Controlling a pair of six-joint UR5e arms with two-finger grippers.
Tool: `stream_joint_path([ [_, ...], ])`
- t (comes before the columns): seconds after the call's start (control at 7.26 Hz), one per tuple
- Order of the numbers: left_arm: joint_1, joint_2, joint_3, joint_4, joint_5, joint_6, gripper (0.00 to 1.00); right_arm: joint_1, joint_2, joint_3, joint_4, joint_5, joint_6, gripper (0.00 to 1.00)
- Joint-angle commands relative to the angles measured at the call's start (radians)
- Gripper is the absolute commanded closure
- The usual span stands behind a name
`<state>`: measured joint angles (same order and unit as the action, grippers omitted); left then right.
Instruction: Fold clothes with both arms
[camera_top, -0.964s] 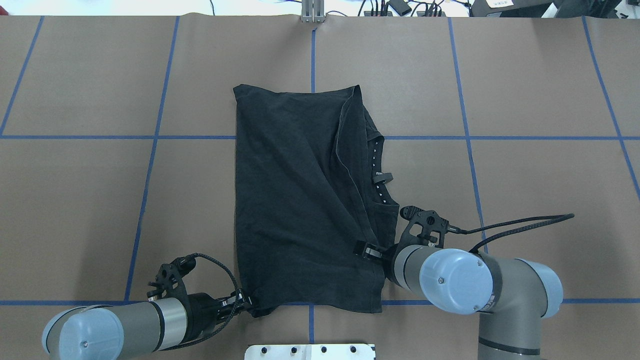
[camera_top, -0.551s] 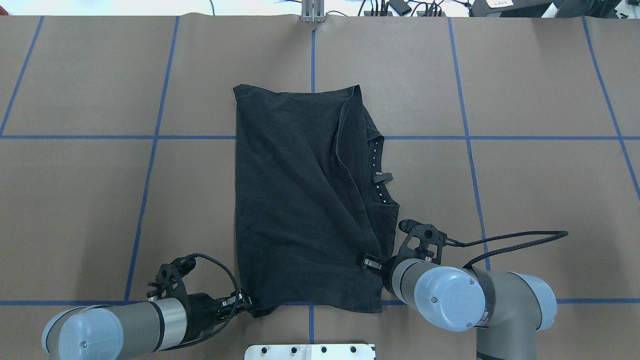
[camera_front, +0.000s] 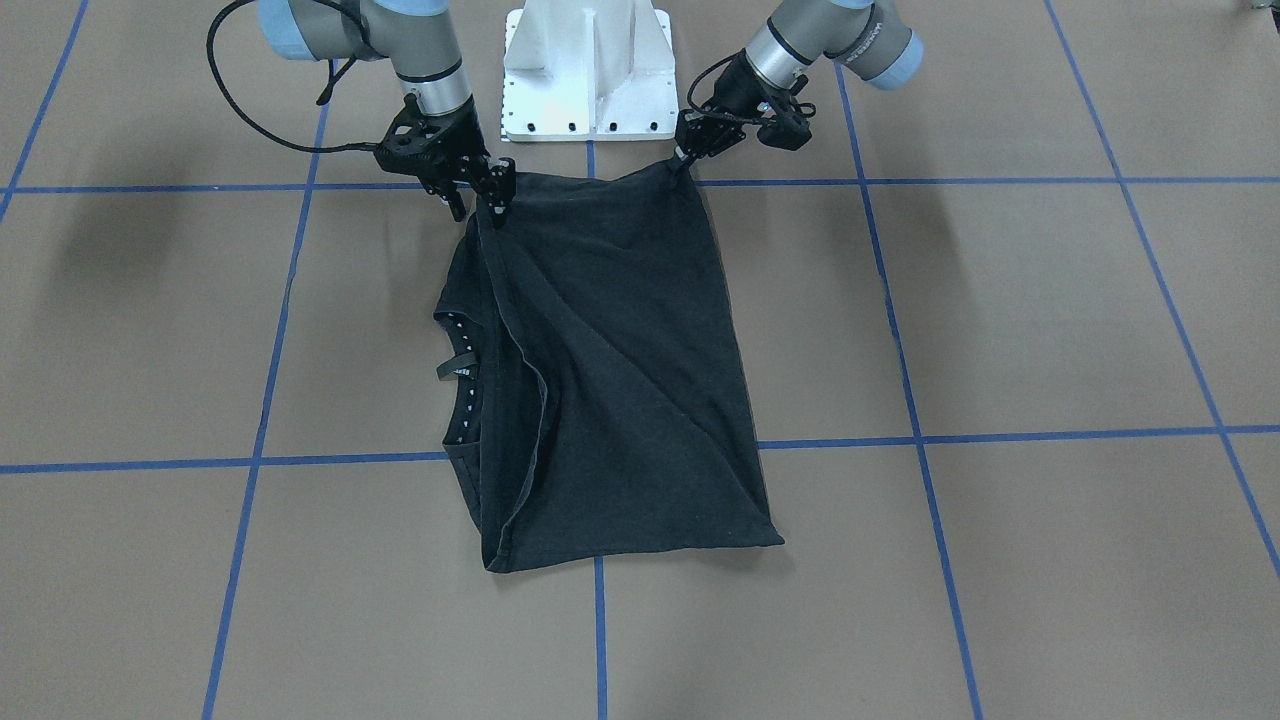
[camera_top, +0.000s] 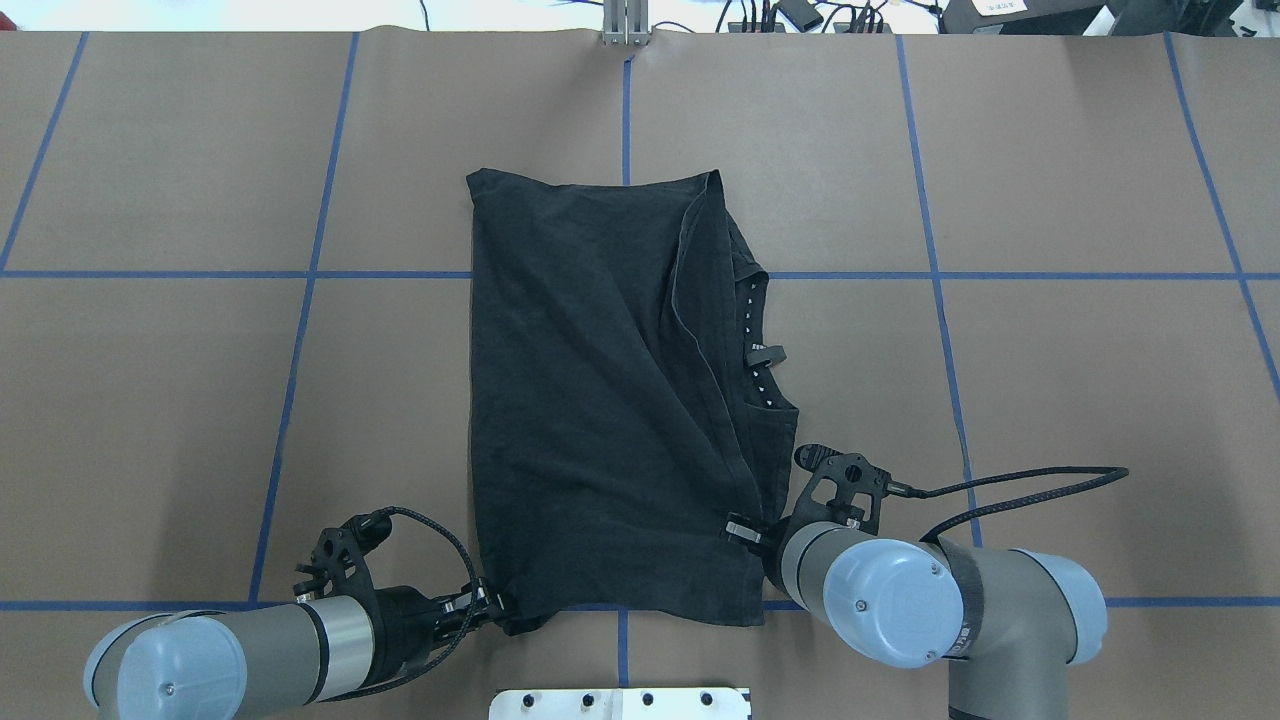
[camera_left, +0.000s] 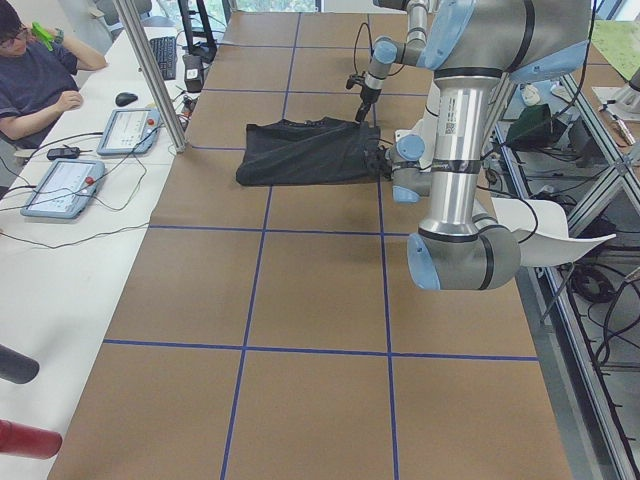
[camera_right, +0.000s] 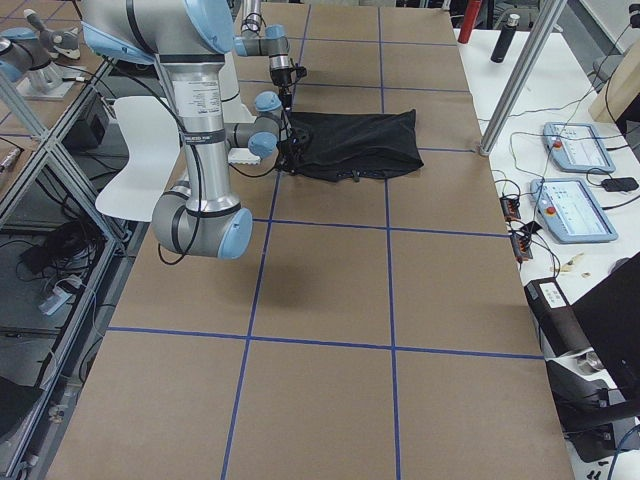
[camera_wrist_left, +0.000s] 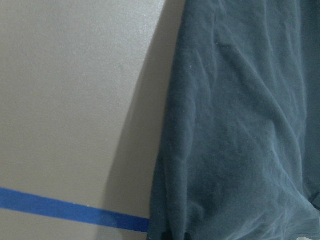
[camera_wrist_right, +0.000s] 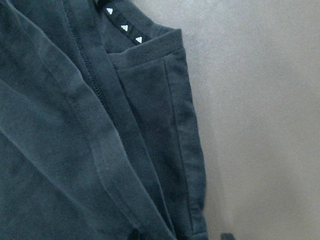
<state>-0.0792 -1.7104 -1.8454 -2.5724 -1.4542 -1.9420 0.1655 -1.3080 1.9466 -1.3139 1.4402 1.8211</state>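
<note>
Left gripper (camera_front: 683, 157) sits at the near edge of the table (camera_top: 1050, 370), just in front of the white pedestal base (camera_front: 588, 70). It is pinched shut on the near left corner of the black T-shirt (camera_top: 590, 400), and the cloth there is drawn up into a small peak. The right gripper (camera_front: 478, 203) is at the shirt's near right corner. Its fingers stand apart: one rests on the cloth and the other is over bare table just off the edge, so the hem lies between them unclamped, as the right wrist view also shows. From these two corners the shirt stretches away from the robot as a long folded rectangle, lying flat and roughly centred on the middle blue tape line (camera_top: 623, 120). A top layer laps over it along a diagonal crease that runs from the near right toward the far right corner. On the robot's right side the neckband (camera_top: 757, 340) shows from under that layer, with a row of small white triangles and a short loop tag sticking out. The far hem lies straight, just past a cross line of tape. Beyond the far edge of the table, a person (camera_left: 35, 75) sits at a white desk with two handheld control tablets (camera_left: 130, 128) lying on it.
</note>
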Motion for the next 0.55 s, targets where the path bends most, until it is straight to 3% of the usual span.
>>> stream_joint_path([
  [0.0,-0.001,0.0,0.0,0.0,0.0,0.0,1.0,0.0,-0.002,0.0,-0.001,0.002,-0.003,0.78],
  [0.41,-0.001,0.0,-0.002,0.0,0.0,0.0,1.0,0.003,-0.008,0.002,-0.001,0.003,-0.008,0.78],
])
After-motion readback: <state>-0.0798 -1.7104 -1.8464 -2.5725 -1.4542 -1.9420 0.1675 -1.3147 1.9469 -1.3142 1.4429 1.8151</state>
